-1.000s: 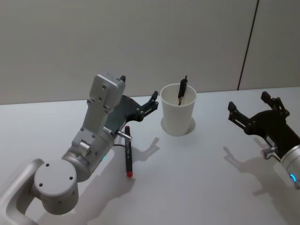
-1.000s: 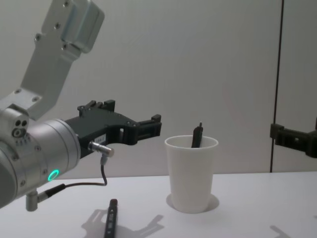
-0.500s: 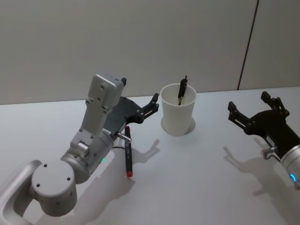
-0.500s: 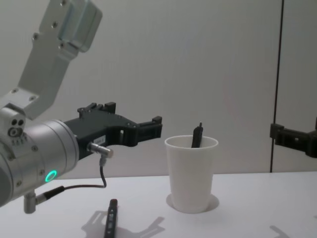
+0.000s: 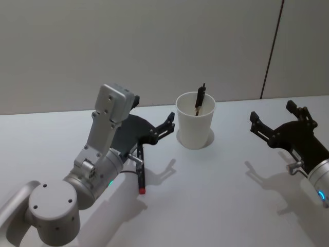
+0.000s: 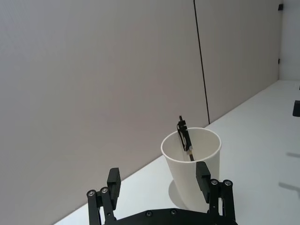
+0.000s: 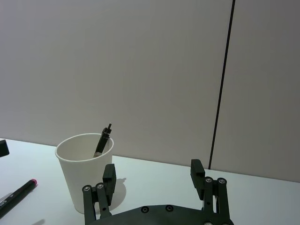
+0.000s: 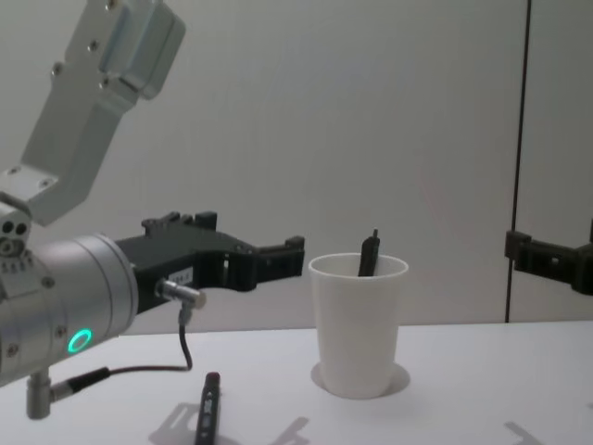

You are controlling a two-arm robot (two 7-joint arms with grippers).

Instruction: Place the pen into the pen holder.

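A black pen with a red end lies flat on the white table, left of the pen holder, a white paper cup. Another black pen stands inside the cup, leaning on its rim. My left gripper hovers open above the far end of the lying pen, pointing at the cup and holding nothing. The left wrist view has the cup just beyond the spread fingers. At the right, my right gripper stays open and empty above the table, apart from the cup.
The white table ends at a plain grey wall close behind the cup. A dark vertical seam runs down the wall at the right. The left arm's grey housing rises high at the left of the chest view.
My left gripper has dropped slightly and the arm has drawn back a little. The pens, the cup and my right gripper have not moved.
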